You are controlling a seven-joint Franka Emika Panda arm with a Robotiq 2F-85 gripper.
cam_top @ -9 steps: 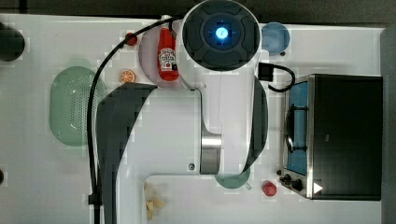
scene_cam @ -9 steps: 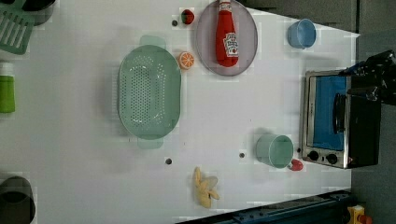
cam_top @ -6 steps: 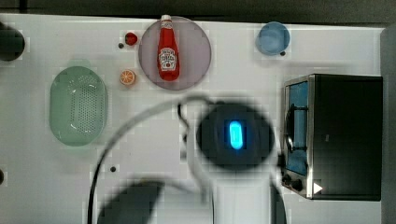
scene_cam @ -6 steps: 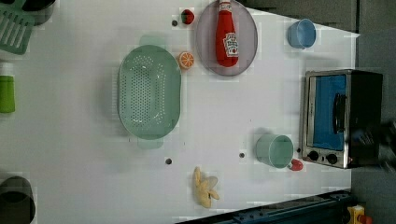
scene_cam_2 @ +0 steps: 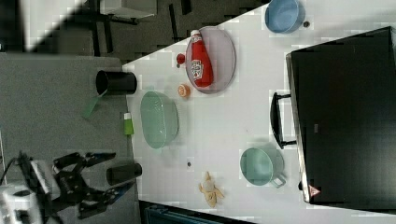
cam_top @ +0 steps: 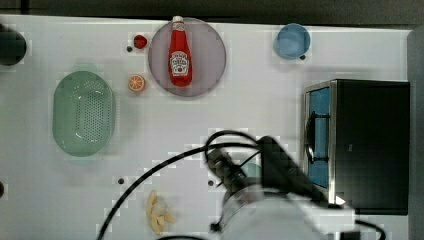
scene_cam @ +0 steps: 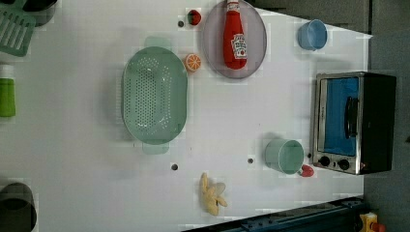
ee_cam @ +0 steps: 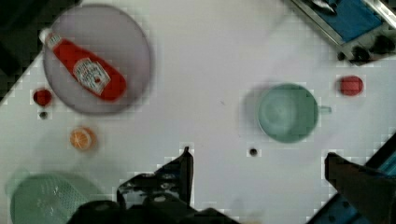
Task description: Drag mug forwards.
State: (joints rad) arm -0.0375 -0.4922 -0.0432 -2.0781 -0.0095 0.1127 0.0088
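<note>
Colander (scene_cam: 154,95): mint green, perforated, toward the left view's left on the white table (scene_cam: 72,159); well apart from the mug.
Orange slice (scene_cam: 193,62): just beside the colander's rim, between it and the plate.
Plate (scene_cam: 212,48): grey, carrying a red ketchup bottle (scene_cam: 234,38) lying on its side.
Banana peel (scene_cam: 212,194): near the table's lower edge in the left view, apart from the mug.
Mug (scene_cam: 284,155): teal-green, upright, mouth open upward, empty; just beside the toaster oven's knob end, with a small red object (scene_cam: 306,170) touching or almost touching its lower rim in the left view. Short handle visible in the right view, pointing toward the oven.
Blue cup (scene_cam: 312,34): far corner, well apart, not the target.
Toaster oven (scene_cam: 353,122): at the left view's right, blue glass door facing the table.
Tool (ee_cam: 261,168): fingers spread wide apart, holding nothing; dark fingertips (ee_cam: 187,163) framing the table below the mug in the wrist view, mug not between them.
Step in hand: approach; no contact with the mug yet.
Next move calls for: centring over the mug, descending, closing on or hooking the rim, then sliding without tipping.
Risk: crowding from the oven and the red object alongside.
</note>
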